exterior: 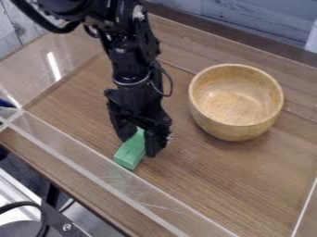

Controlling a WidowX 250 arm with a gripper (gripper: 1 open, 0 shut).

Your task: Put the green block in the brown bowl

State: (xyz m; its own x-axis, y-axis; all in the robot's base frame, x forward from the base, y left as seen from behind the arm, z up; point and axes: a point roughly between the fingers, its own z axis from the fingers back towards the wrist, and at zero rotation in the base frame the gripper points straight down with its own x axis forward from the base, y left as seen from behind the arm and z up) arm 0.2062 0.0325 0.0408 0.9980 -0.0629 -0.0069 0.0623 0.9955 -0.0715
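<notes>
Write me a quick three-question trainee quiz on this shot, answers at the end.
1. Multiple choice: where is the green block? (a) in the brown bowl; (b) at the gripper, outside the bowl; (c) behind the bowl.
2. True or false: the brown bowl already holds the block.
3. Fill in the blank: the bowl stands upright with its opening facing ____.

Key: 1. b; 2. false; 3. up
</notes>
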